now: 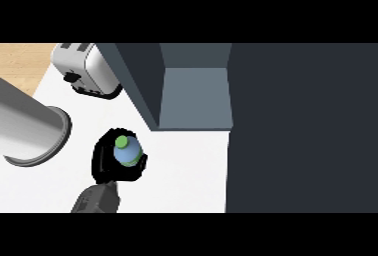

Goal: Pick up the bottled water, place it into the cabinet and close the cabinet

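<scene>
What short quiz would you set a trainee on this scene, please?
1. True or false: the left robot hand is curled round the bottled water.
2. Multiple choice: the cabinet is A) open, B) shut, C) out of view.
3. Fill in: the appliance at the far left corner of the counter is a ____.

Key: 1 true; 2 A; 3 toaster.
</scene>
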Robot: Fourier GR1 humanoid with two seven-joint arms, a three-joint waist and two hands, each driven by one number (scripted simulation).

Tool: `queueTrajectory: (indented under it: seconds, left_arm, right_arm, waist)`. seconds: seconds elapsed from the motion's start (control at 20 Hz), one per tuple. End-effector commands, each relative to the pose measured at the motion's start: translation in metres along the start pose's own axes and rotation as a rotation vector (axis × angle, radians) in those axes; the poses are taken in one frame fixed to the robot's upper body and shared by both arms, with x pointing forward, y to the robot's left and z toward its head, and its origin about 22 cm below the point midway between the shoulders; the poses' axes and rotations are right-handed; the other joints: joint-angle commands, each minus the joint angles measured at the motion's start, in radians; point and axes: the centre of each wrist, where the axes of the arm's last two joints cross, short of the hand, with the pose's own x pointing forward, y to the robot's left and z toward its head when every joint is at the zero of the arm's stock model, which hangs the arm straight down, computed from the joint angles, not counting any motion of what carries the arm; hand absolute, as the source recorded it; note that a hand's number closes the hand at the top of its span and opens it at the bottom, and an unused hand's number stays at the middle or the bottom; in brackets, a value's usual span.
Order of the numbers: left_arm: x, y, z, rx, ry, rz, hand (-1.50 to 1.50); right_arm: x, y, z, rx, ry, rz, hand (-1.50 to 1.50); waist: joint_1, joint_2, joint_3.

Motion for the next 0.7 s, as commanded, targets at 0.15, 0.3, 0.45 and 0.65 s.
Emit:
queueTrajectory:
  seconds: [0.15,0.3,0.45,0.65]
  left_arm:
    - [0.033,-0.059,-0.006,-0.086,-0.009,0.029,1.50]
    - [0.058,-0.111,-0.026,-0.162,-0.037,0.067,1.50]
    - [0.066,-0.130,-0.012,-0.178,0.006,0.027,1.50]
    - [0.095,-0.174,-0.011,-0.189,0.007,0.012,1.50]
  right_arm:
    - [0.027,0.006,-0.013,0.021,-0.064,0.007,-1.50]
    - [0.016,0.006,-0.019,0.024,-0.085,-0.002,-1.50]
    - [0.018,0.006,-0.018,0.024,-0.098,-0.006,-1.50]
    - [0.008,-0.001,-0.012,0.026,-0.072,-0.012,-1.50]
  waist:
    - [0.009,-0.001,0.000]
    - [0.010,-0.001,0.001]
    - [-0.001,0.000,0.000]
    - [-0.004,-0.001,0.001]
